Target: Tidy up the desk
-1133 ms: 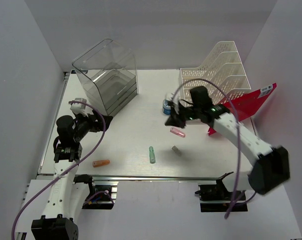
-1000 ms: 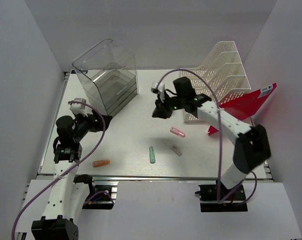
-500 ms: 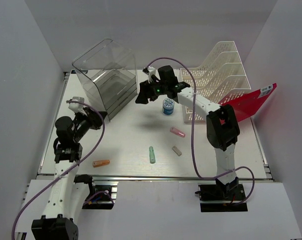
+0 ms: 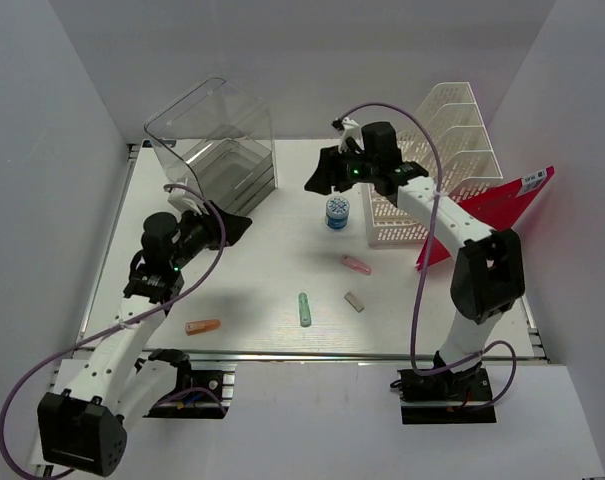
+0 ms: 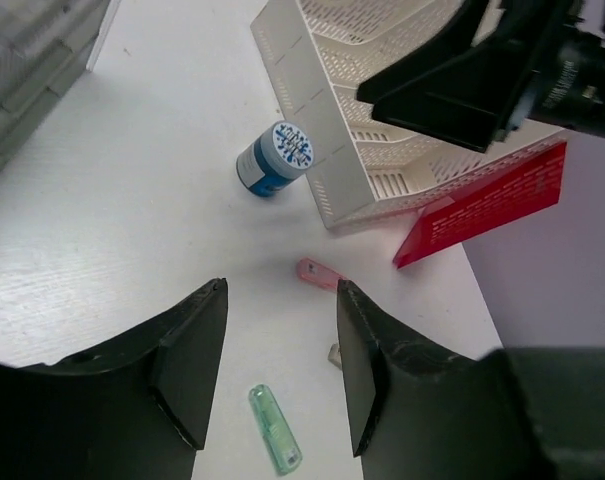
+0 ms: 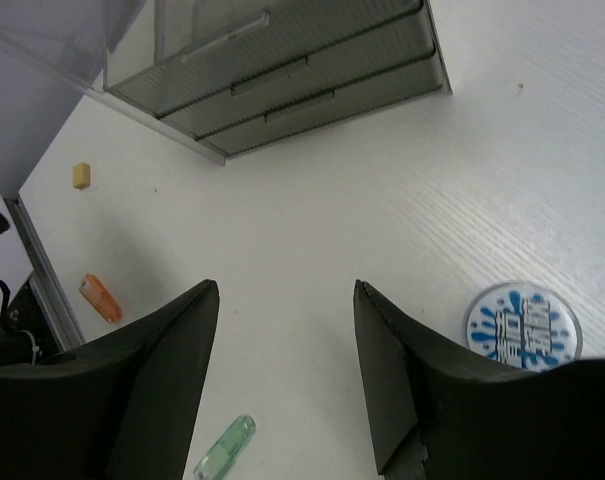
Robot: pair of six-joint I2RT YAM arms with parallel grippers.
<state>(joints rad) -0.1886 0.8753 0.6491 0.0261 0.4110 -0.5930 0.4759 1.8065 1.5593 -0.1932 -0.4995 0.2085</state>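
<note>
**rigwatcher:** Grippers holding anything right now?

**me:** Nope. My left gripper is part open with nothing in it, up over the desk by the clear drawer box. My right gripper is also part open and empty, near the blue-lidded jar.

**rigwatcher:** And the desk?

**me:** It's right under both arms. A pink tube, a green tube and an orange tube lie loose toward the near rail.

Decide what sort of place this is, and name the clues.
Probably a lab mock-up of an office: a white desk, a slotted file rack, a clear drawer box, boxed in by plain white walls.
</note>
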